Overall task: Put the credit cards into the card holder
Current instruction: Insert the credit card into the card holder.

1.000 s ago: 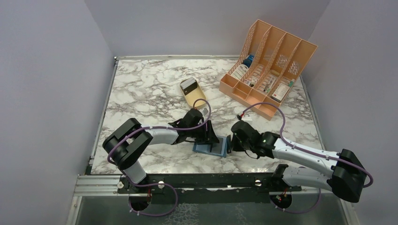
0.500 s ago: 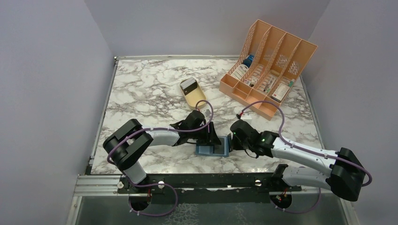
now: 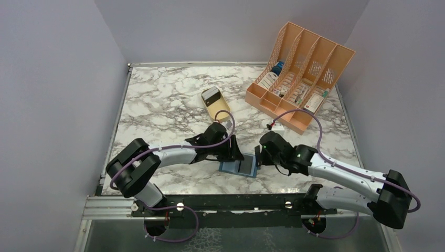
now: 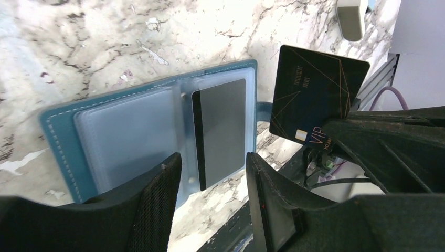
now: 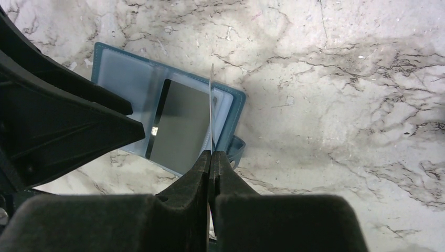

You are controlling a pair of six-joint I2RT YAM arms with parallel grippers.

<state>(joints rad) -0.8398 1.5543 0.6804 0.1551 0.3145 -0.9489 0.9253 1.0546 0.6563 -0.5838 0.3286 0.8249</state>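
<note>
Item: black card (image 4: 317,94) with gold line pattern, chip and "VIP" lettering. It is thin, stiff, light and glossy, judged likely to pivot in a light pinch and to bow if forced against a pocket lip. It is best held by one short end, leaving the leading edge free. Location: held on edge in the air, just beside the right edge of the card holder (image 3: 237,168), which lies open, pockets up, on the marble surface (image 3: 168,100) between the arms. Holder: soft, flat and light, judged apt to slide unless pinned. Contents: one grey-faced card (image 4: 220,131) in a clear pocket. Right jaws: closed tight on the black card's lower end. Left jaws: partly open, holding nothing, low over the holder's edge; contact cannot be told. Further card (image 3: 211,94) in tan tray (image 3: 223,113), well apart.
</note>
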